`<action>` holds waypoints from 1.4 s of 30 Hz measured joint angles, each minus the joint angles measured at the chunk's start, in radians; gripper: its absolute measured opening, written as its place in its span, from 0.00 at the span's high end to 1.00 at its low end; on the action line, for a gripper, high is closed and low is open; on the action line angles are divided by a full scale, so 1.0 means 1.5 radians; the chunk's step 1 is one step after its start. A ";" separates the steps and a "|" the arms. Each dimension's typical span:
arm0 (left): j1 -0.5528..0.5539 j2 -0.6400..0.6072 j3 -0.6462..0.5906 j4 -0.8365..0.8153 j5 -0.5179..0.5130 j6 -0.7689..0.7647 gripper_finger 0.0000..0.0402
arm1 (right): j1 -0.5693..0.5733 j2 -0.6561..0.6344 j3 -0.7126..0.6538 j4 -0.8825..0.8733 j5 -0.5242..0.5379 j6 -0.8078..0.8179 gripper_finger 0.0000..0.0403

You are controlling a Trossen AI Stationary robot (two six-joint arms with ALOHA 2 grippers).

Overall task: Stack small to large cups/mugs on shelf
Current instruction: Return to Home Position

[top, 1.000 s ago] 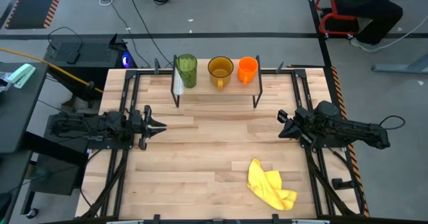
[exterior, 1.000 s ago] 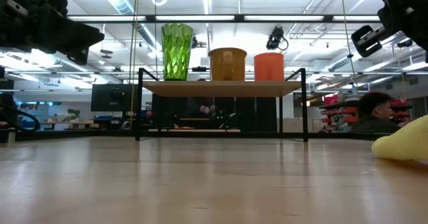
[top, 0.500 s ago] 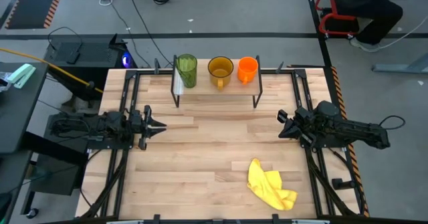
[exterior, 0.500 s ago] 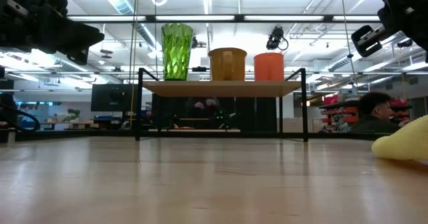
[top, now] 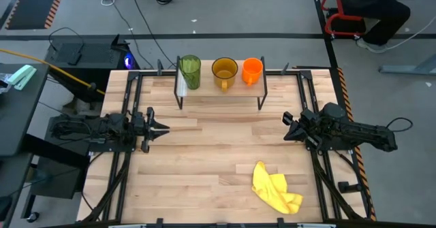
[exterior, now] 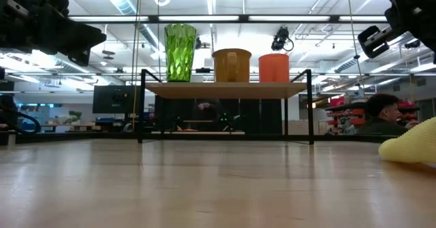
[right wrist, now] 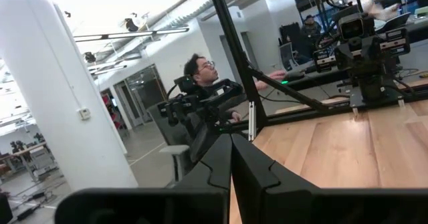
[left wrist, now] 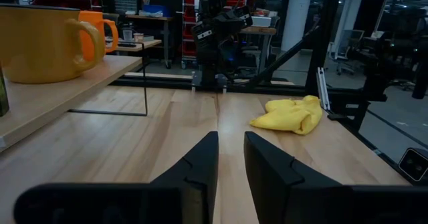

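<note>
Parking both arms well clear of the loaded shelf.
Low wooden-plank shelf on thin black legs (top: 218,97) sits at the light wooden desk's (top: 218,153) 12 o'clock edge. It carries, from 9 to 3, a tall translucent green tumbler (top: 190,72), an amber-yellow handled mug (top: 225,70) and a small orange cup (top: 252,69). Left arm's fingers (left wrist: 200,167), at the desk's 9 o'clock, show a narrow gap and hold nothing; from above, the shelf lies toward 1 o'clock of them. Right arm's fingers (right wrist: 214,164), at 3 o'clock, are pressed together and empty, the shelf toward 11. No reach seems needed.

Tumbler (top: 190,72), mug (top: 225,70), cup (top: 252,69) stand left to right on the shelf (exterior: 225,90); cloth (top: 276,187) lies before it.
</note>
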 joint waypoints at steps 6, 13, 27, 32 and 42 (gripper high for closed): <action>0.000 0.000 0.000 0.000 0.000 0.000 0.81 | 0.000 0.000 0.000 0.000 0.000 0.000 0.96; 0.000 0.000 0.000 0.000 0.000 0.000 0.81 | 0.000 0.000 0.000 0.000 0.000 0.000 0.96; 0.000 0.000 0.000 0.000 0.000 0.000 0.81 | 0.000 0.000 0.000 0.000 0.000 0.000 0.96; 0.000 0.000 0.000 0.000 0.000 0.000 0.80 | 0.000 0.000 0.000 0.000 0.000 0.000 0.96; 0.000 0.000 0.000 0.000 0.000 0.000 0.81 | 0.000 0.000 0.000 0.000 0.000 0.000 0.96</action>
